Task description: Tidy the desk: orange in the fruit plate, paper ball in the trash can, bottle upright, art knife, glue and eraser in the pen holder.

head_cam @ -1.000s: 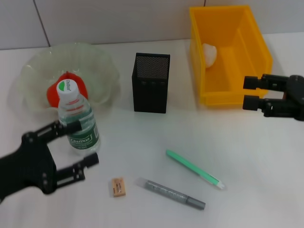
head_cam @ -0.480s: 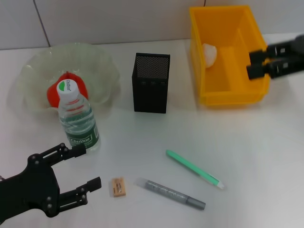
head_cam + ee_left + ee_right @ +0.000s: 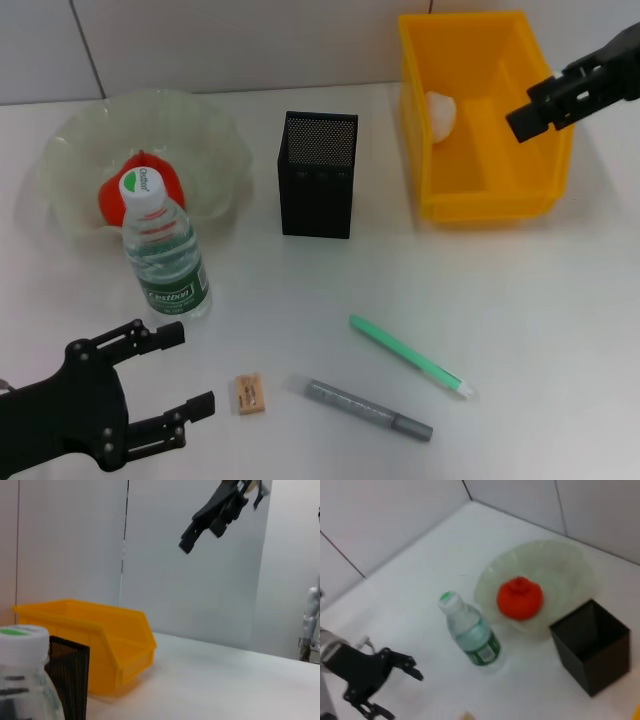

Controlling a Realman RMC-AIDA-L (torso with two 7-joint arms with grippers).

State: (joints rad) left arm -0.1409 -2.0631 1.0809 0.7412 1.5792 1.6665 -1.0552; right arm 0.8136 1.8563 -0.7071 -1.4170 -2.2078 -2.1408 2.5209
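just ahead of the left tool (image 3: 178, 372), open wide and empty, lies the eraser (image 3: 248, 393) on the tabletop (image 3: 520, 330); drop squarely over it before closing. beyond stands the pen holder (image 3: 318, 173). the right tool (image 3: 535, 113) hovers over the trash can (image 3: 480, 200), open and empty.

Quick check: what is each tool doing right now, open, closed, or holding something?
Left tool: open, holding nothing, low near the eraser.
Right tool: raised over the trash can; open, holding nothing.
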